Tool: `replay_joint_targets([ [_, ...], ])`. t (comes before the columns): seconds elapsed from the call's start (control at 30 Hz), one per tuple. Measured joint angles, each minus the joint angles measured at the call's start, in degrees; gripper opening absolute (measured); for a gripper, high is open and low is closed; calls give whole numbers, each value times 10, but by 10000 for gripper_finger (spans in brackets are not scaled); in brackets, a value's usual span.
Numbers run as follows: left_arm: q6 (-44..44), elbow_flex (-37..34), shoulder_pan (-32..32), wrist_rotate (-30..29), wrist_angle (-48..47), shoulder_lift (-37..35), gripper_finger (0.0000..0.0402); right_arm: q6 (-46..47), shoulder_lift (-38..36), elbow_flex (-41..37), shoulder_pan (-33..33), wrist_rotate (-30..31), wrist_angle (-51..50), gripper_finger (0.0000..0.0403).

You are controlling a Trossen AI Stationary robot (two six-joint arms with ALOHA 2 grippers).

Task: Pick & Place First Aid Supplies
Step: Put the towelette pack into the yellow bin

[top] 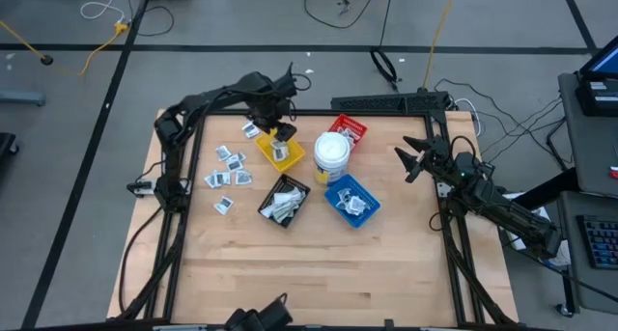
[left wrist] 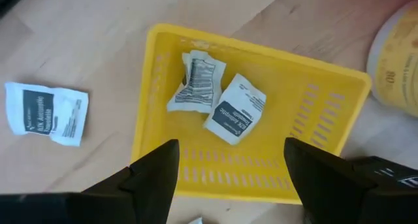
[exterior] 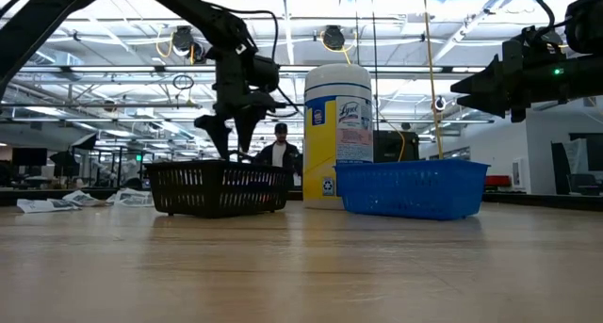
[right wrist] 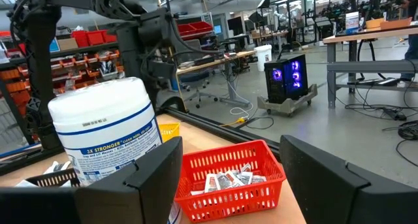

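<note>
Several small white packets (top: pixel 230 165) lie loose on the wood on the table's left side. One of them (left wrist: pixel 47 112) shows in the left wrist view beside the yellow tray (left wrist: pixel 160 113). Two packets (left wrist: pixel 196 80) (left wrist: pixel 235 108) lie flat on that tray's floor. More packets lie in the black tray (top: pixel 283 201), the blue tray (top: pixel 351 198) and the red tray (right wrist: pixel 228 178). My left gripper (left wrist: pixel 228 178) hangs open above the yellow tray (top: pixel 280 150), pointing down and holding nothing. My right gripper (top: pixel 413 159) waits open over the table's right side.
A round white tub (top: pixel 331 152) stands upright between the yellow, red and blue trays, close to my left gripper. The four trays cluster at the table's middle. Bare wood lies toward the near edge. A black frame rail (top: pixel 386 101) runs along the far edge.
</note>
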Motion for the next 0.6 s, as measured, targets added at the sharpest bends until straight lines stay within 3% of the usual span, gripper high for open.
replay_joint_targets([
  [0.27, -41, -39, -35, 0, 0, -37, 283, 0, 0, 0, 0, 0, 0, 254],
  [0.6, -114, -231, -93, 1, 67, -181, 283, 0, 0, 0, 0, 0, 0, 254],
])
